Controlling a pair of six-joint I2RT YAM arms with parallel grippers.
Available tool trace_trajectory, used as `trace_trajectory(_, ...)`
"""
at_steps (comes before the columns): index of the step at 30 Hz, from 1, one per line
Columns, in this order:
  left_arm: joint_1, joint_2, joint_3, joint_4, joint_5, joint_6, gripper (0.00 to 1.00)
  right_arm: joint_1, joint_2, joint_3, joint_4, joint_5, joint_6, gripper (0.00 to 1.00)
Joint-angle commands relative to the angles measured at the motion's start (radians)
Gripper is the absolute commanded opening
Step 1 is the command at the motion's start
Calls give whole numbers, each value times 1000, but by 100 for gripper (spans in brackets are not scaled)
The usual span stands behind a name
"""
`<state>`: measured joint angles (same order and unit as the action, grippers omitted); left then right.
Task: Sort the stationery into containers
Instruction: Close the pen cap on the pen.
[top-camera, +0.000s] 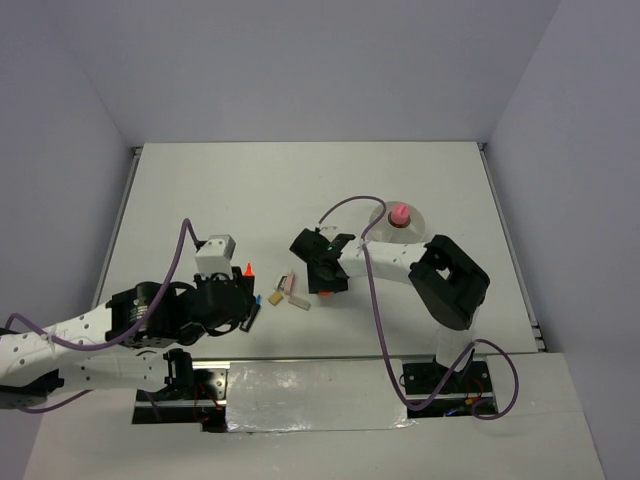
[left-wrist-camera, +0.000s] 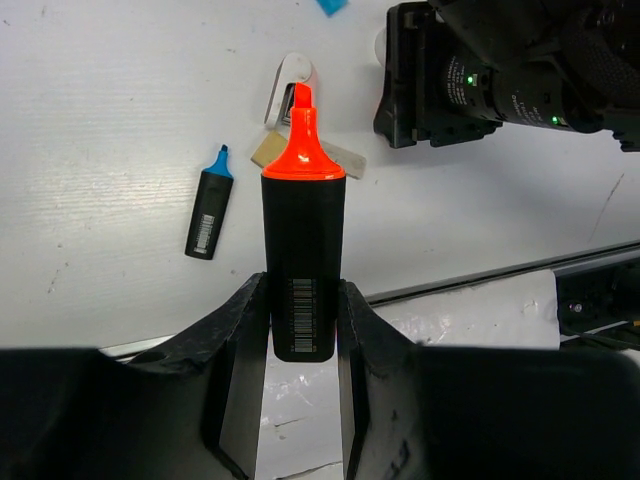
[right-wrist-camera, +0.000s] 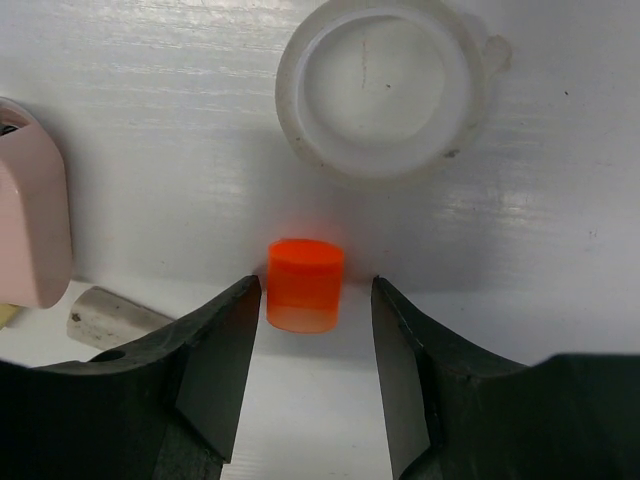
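While the left tool (left-wrist-camera: 300, 290) is clamped on the barrel of the orange-tipped marker (left-wrist-camera: 303, 260), tip toward 12 o'clock, the blue-tipped marker (left-wrist-camera: 208, 212) lies on the counter (left-wrist-camera: 100, 120) at 9 o'clock of it. The right tool (right-wrist-camera: 315, 290) stands part open, fingers flanking the orange piece (right-wrist-camera: 305, 280) without gripping it. The tape ring (right-wrist-camera: 375, 172) lies at 12 o'clock of that piece, and the pink eraser (right-wrist-camera: 30, 210) at 9 o'clock. Seen from above, the round white tub (top-camera: 420, 222), with the pink cylinder (top-camera: 399, 213) within its outline, sits at 2 o'clock of the right tool.

The right gripper (right-wrist-camera: 316, 288) flanks a small orange cylinder (right-wrist-camera: 305, 272) with parted fingers, the clear tape ring (right-wrist-camera: 293, 90) lying beyond
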<state>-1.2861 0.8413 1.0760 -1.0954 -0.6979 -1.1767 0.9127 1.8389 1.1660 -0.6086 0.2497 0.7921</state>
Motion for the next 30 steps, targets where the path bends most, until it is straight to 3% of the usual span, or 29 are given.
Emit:
trace_trajectory(1,1,-15,-11,45,8,34,0,-8,31,-8,76,-6,-10,56)
trace_trajectory(14,1,-22,-24,48,12,23,0,-20,25,37,13,13,5,40)
trace_trajectory(18,1,-25,-30,61,12,26,0,-20,-41,9,4,8,45,35)
trace_trajectory(22,1,-18,-30,95,21,41,0,-40,-220,-57,95,-26,42,30)
trace_trajectory(26,1,-62,-27,265,99,156,0,-90,-450,-72,180,-64,-4,29)
trace_trajectory(30,2,-152,-97,726,311,311,0,-175,-690,-46,279,-167,-123,28)
